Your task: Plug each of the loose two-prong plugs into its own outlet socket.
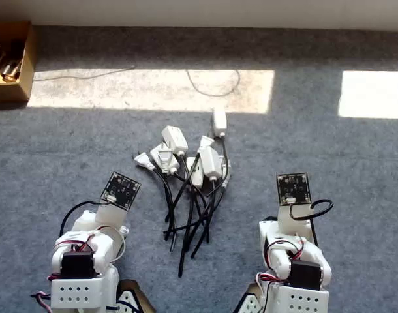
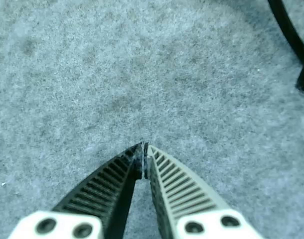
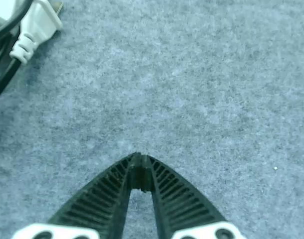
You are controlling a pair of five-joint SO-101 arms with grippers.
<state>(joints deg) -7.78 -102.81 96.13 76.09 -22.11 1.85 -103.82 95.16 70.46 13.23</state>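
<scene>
A tangle of white plugs and outlet sockets [image 1: 186, 156] with short black cords [image 1: 189, 218] lies on the grey carpet, midway between the two arms and a little beyond them. One white socket [image 1: 219, 121] lies apart at the far end. In the right wrist view, a white two-prong plug [image 3: 38, 25] on a black cord lies off to one side. My left gripper [image 2: 143, 148] is shut and holds nothing, low over bare carpet. My right gripper [image 3: 138, 158] is shut too, with nothing in it.
A wooden box [image 1: 13, 62] stands at the far left corner. A thin cable [image 1: 215, 88] loops across the sunlit patch of carpet behind the plugs. Black cords [image 2: 291, 40] cross the edge of the left wrist view.
</scene>
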